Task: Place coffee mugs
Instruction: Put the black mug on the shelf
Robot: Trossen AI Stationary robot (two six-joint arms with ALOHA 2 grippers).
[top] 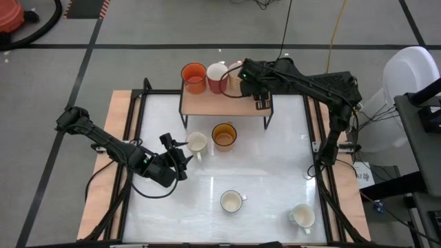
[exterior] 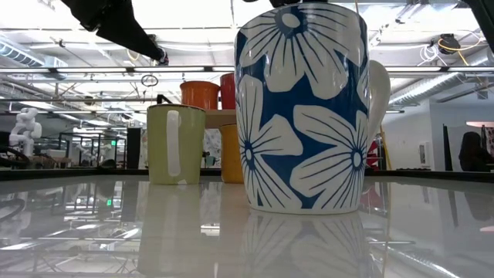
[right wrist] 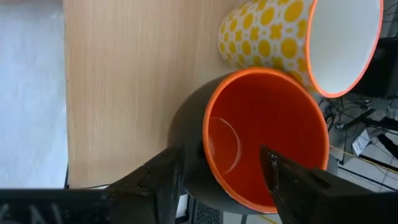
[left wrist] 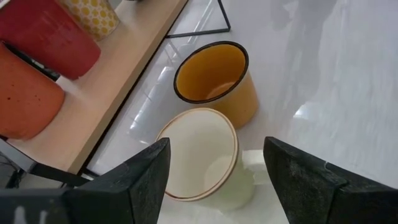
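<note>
Left gripper [top: 180, 156]: lower left of high view, fingers apart, above and just left of the cream mug [top: 197, 143].
Amber mug [top: 224, 136]: centre, just right of the cream mug.
Shelf [top: 207, 102]: top centre, carrying an orange mug [top: 193, 77] and red mug [top: 218, 77].
Right gripper [right wrist: 217, 174]: over the shelf's right end, fingers straddling the rim of a dark mug [right wrist: 261, 137], grip unclear.
White mugs [top: 232, 202]: lower centre and lower right.

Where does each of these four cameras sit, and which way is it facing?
High: overhead, straight down; both arms, wooden shelf.
Low: tabletop level, facing the flowered mug; an arm overhead.
Left wrist: the left gripper open over the cream mug.
Right wrist: the right gripper astride an orange-lined mug.
Shared: amber mug.
</note>
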